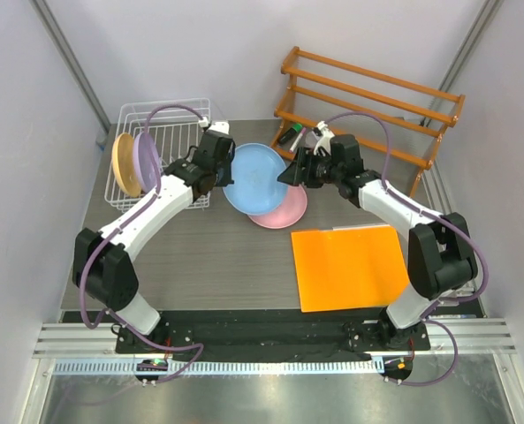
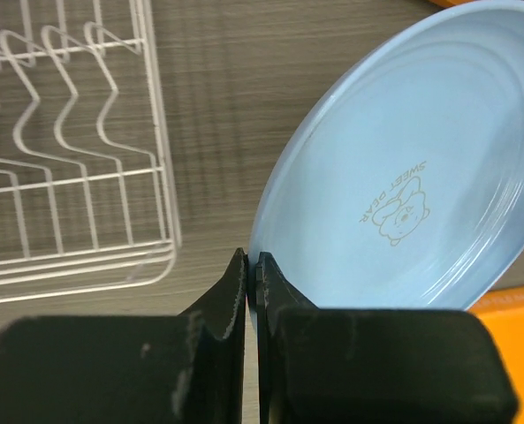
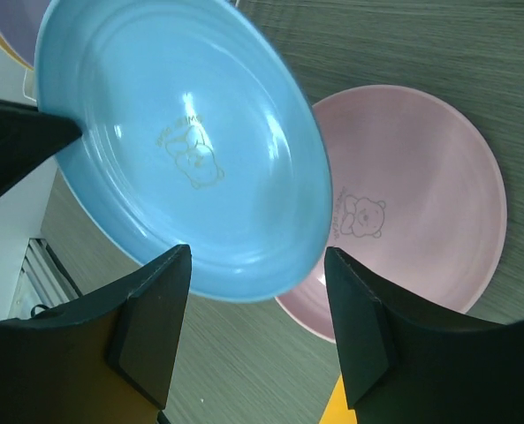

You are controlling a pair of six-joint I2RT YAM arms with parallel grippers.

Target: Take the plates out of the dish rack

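- At the far left of the table sits 1 white wire dish rack (image 1: 166,124), with 2 plates standing on edge inside it at its left end: 1 yellow-orange plate (image 1: 120,166) and, just to its right, 1 lavender plate (image 1: 144,157).
- Right of the rack, the left gripper (image 2: 251,261) has its jaws pressed together on the rim of 1 light blue plate (image 1: 257,177), which is tilted and outside the rack.
- Partly under the blue plate in the top view, 1 pink plate (image 1: 286,210) lies flat on the table (image 1: 208,256). That makes 2 of the 4 plates out of the rack and 2 in it.
- Next comes the right gripper (image 3: 257,254), at the blue plate's right edge. Its 2 fingers are spread wide, with the plate's rim showing between them; they seem not to touch it, though the view is too close to be sure.
- Behind the right arm stands 1 orange-brown wooden slatted shelf (image 1: 368,97).
- Near the right arm's base, 1 flat orange sheet (image 1: 348,265) lies on the table, apart from the pink plate.
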